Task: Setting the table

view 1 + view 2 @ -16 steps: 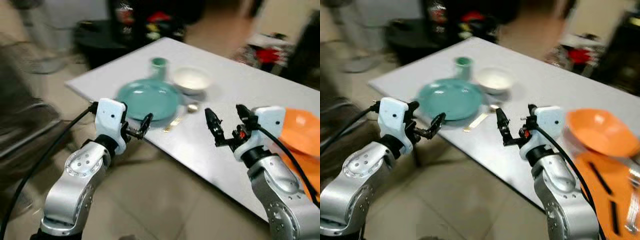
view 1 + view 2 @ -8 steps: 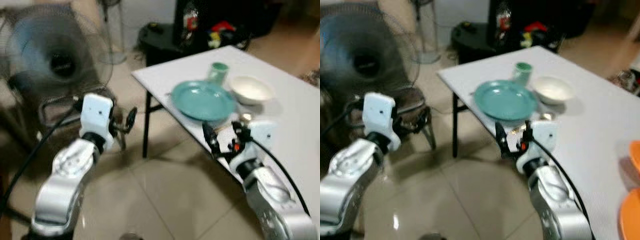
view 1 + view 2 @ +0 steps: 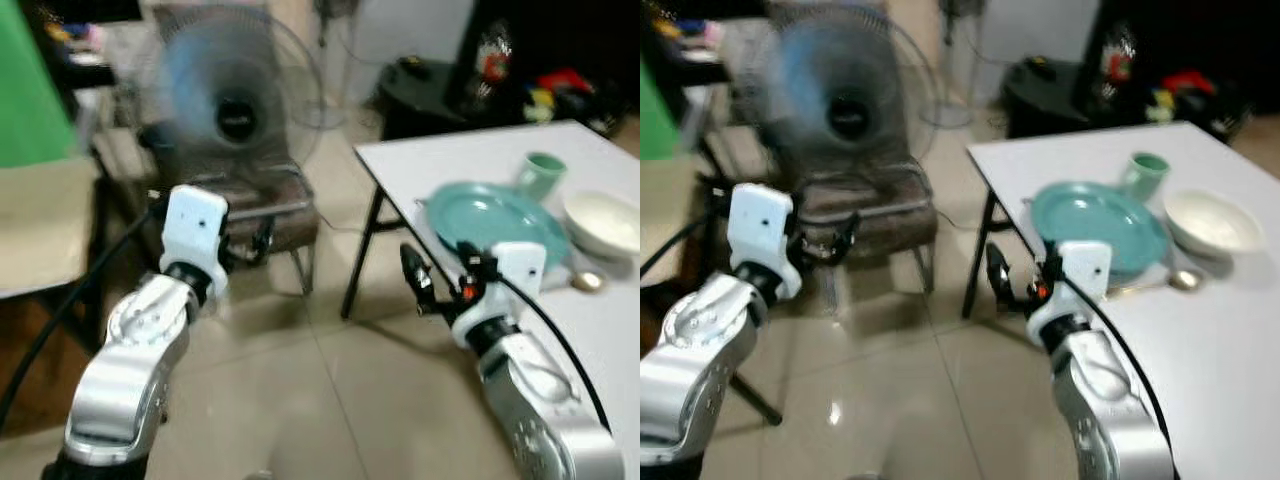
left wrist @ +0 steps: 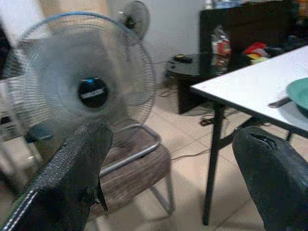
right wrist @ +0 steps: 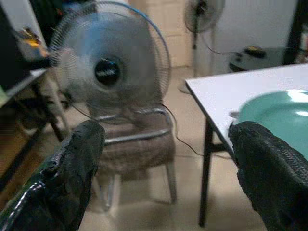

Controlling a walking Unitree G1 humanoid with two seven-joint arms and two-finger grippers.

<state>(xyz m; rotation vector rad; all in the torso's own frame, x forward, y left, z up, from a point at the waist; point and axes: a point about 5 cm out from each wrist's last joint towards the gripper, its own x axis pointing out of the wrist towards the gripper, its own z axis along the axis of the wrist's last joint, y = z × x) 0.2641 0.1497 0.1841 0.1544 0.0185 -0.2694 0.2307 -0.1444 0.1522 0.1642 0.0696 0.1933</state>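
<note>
The robot seems to be between two steps of setting the table: both arms are raised in front of the body with nothing in them, and the head camera looks past the table's corner toward a chair and a fan. My judgement is that one place is already laid and the next move calls for fetching another piece of tableware, so the robot must find it first and then bring one gripper to it.

The left gripper (image 3: 262,238) is held over the floor in front of the cushioned chair (image 3: 262,212), its fingers spread wide with only air between them. The right gripper (image 3: 432,282) hangs just beside the near edge of the white table (image 3: 455,160), also spread and empty.

On the table, the teal plate (image 3: 495,218) lies close behind the right gripper. The teal cup (image 3: 541,175) stands just beyond the plate, and the white bowl (image 3: 606,221) sits beside the plate, farther to the robot's right. A spoon (image 3: 586,282) lies in front of the bowl. The fan (image 3: 236,112) is on the chair, well apart from the table.
</note>
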